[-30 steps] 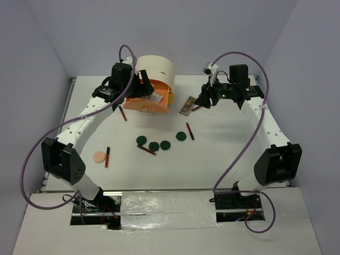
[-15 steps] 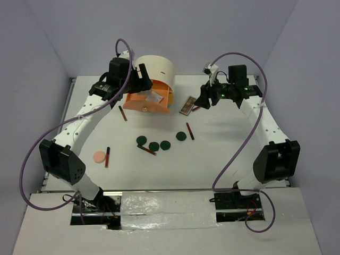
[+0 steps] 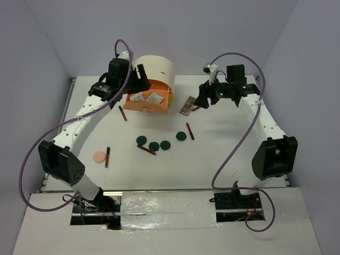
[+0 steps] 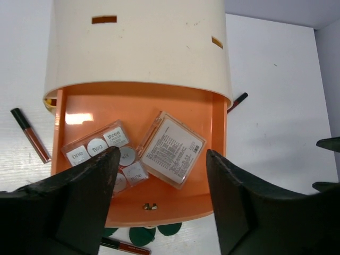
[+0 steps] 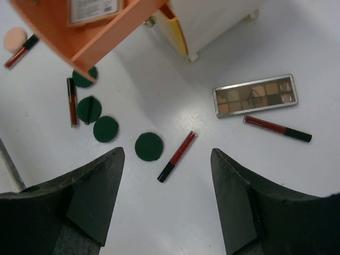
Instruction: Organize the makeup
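Note:
The orange drawer (image 3: 147, 106) of the cream cabinet (image 3: 154, 66) stands pulled out. In it lie a white palette with word labels (image 4: 101, 154) and a pinkish square case (image 4: 171, 149). My left gripper (image 4: 162, 212) is open and empty above the drawer. My right gripper (image 5: 167, 207) is open and empty above the table. Below it lie a brown palette (image 5: 255, 95), dark-red sticks (image 5: 177, 149) (image 5: 277, 128) and four green discs (image 5: 149, 146). The discs (image 3: 154, 145) sit mid-table. A peach puff (image 3: 99, 156) and a stick (image 3: 108, 156) lie at the left.
A yellow drawer (image 5: 178, 37) shows under the cabinet's side. One stick (image 3: 122, 113) lies left of the drawer and another (image 3: 146, 150) by the discs. The grey walls close in behind and at both sides.
My left gripper has drawn back up from the drawer, and both palettes now show inside it. My right gripper has barely shifted.

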